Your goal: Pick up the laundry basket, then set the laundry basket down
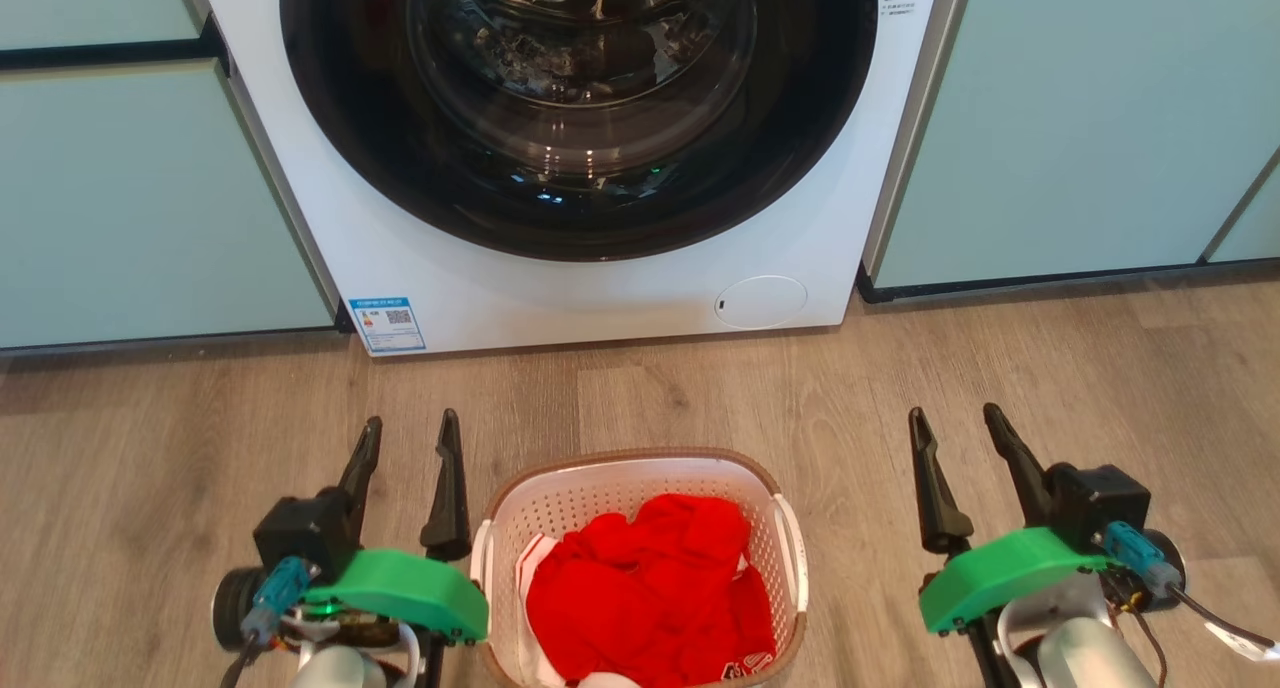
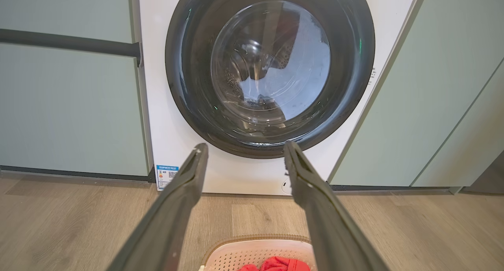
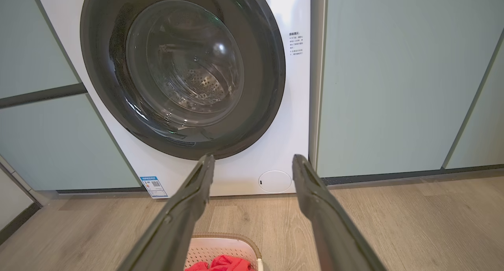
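Left gripper and right gripper both spread wide, empty, flanking laundry basket on floor. Likely light, stiff plastic; I'd grip its side handles.

I log the laundry basket, lower centre: smooth white perforated plastic, brown woven-look rim. The cloth inside is red and matt. The floor is matt wood grain. The washing machine has a glossy white front and shiny door glass. Fingers of my left gripper and right gripper are dark and matt.
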Motion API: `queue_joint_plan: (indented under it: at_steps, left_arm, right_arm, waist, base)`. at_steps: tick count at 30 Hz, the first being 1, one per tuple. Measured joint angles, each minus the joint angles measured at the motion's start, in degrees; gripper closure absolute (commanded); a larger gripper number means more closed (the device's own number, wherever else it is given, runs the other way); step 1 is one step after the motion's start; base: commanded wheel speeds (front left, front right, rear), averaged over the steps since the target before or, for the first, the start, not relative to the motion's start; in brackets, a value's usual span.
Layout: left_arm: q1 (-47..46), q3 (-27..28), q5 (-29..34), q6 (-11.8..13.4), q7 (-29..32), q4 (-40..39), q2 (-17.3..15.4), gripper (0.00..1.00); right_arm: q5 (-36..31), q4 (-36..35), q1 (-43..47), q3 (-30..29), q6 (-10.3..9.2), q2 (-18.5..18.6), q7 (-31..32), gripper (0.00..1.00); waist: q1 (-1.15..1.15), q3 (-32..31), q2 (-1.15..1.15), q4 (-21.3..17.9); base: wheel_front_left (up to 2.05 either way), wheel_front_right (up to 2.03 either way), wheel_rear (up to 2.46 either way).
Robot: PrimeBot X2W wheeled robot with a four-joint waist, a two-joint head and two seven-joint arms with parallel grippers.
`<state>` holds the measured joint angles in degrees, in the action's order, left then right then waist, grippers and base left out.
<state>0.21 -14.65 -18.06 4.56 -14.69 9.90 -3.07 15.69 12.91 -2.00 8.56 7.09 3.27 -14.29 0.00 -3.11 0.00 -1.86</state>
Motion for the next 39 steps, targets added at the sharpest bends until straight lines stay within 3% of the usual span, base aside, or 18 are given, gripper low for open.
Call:
queue_joint_plan:
  at_steps: [18,19,24,39]
  left_arm:
    - [0.02,-0.3,-1.24,-0.67,0.0,0.32,0.0,0.0]
    - [0.04,-0.29,-1.57,-0.86,0.0,0.54,0.0,1.0]
    - [2.96,-0.29,-1.75,-1.03,0.1,4.85,-0.02,1.0]
    - [3.81,0.64,-10.25,-2.1,2.1,5.41,-0.08,1.0]
  right_arm:
    - [-0.09,0.08,-0.01,0.51,-0.01,0.0,0.0,0.0]
    - [-0.09,0.26,0.01,0.52,-0.01,0.0,0.03,1.0]
    - [0.11,4.72,2.53,0.8,-0.01,0.0,0.19,1.0]
    - [8.98,4.86,3.44,0.05,-0.01,0.04,1.97,1.0]
  waist:
    - [0.0,0.14,0.0,0.1]
    - [0.0,0.16,0.0,0.12]
    - [0.0,0.2,0.0,0.14]
    - [0.0,0.55,0.01,0.33]
  base:
    - [0.0,0.0,0.0]
    - [0.0,0.0,0.0]
    - [0.0,0.0,0.0]
    - [0.0,0.0,0.0]
